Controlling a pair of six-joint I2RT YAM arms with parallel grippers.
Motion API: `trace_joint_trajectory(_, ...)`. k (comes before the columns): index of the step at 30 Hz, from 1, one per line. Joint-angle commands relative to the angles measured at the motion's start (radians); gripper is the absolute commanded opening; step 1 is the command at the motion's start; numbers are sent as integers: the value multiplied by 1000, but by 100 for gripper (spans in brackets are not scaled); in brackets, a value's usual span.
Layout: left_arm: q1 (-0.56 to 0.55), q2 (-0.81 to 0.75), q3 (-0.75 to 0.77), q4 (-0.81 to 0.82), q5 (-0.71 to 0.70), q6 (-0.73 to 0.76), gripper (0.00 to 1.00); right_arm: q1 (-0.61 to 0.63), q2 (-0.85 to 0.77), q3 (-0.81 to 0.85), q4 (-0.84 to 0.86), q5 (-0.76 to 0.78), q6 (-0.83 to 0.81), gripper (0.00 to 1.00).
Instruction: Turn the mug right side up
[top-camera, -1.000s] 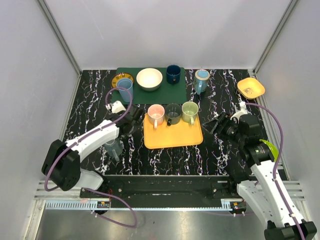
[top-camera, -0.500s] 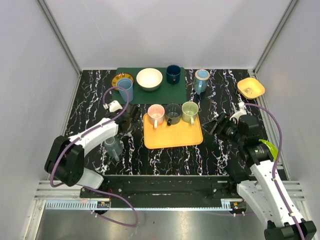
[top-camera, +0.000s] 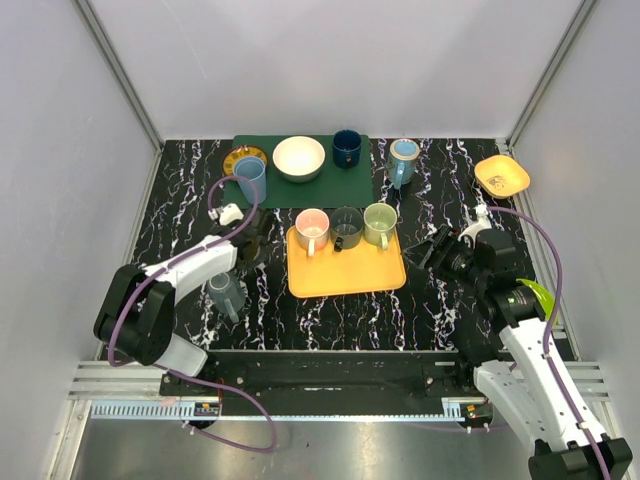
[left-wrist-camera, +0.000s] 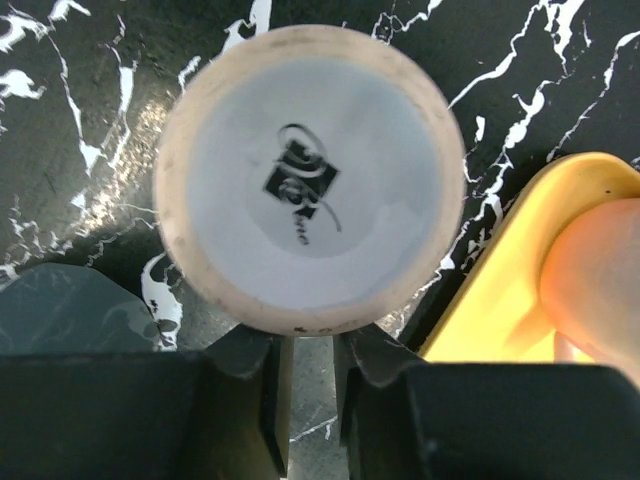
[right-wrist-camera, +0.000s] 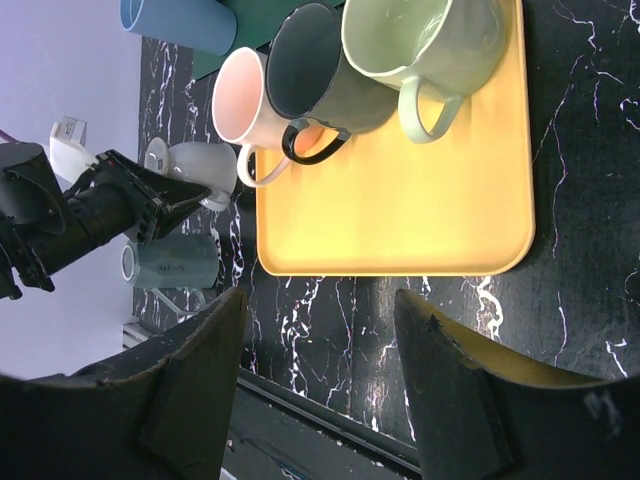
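Where the mug (left-wrist-camera: 310, 180) stands: base up, just left of the tray (top-camera: 345, 275)

As the left wrist camera looks straight down, the mug's pale base with its dark printed mark fills the view. It is therefore upside down on the black marbled table (top-camera: 180, 200), just beside the yellow tray's left edge. The left gripper (left-wrist-camera: 312, 360) sits against the near side of the mug, its 2 jaws drawn narrow with only a slim slit between them (whether the handle is pinched in that slit cannot be told). A clear tumbler (top-camera: 225, 293) stands nearby, on the near side of the left arm. On the tray, 3 cups stand upright in 1 row: a pink cup (top-camera: 312, 225), a dark grey cup (top-camera: 347, 222) and a green cup (top-camera: 380, 218). The right gripper (right-wrist-camera: 318, 300) hangs to the right of the tray, jaws spread wide, holding nothing.
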Motion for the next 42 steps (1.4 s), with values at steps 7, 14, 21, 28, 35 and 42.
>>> trace_joint_trajectory(7, 21, -8, -19, 50, 31, 30, 3, 6, 10, -11, 49, -8, -1, 67)
trace_joint_trajectory(14, 31, 0, -8, 41, 35, 27, 42, 6, 5, -14, 50, -10, 4, 67)
trace_joint_trajectory(21, 44, 5, -2, 47, 43, 36, 34, 6, -3, -23, 50, -11, 4, 67)
trace_joint_trajectory(28, 54, -6, -22, 72, 61, 45, 0, 6, -6, -26, 47, -11, 5, 67)
trace_joint_trajectory(35, 51, -74, -37, 96, 95, 86, 0, 6, -9, -23, 42, -19, 8, 66)
trace_joint_trajectory(42, -14, -323, -11, 99, 138, 163, 0, 6, -12, -4, 47, -54, 22, 66)
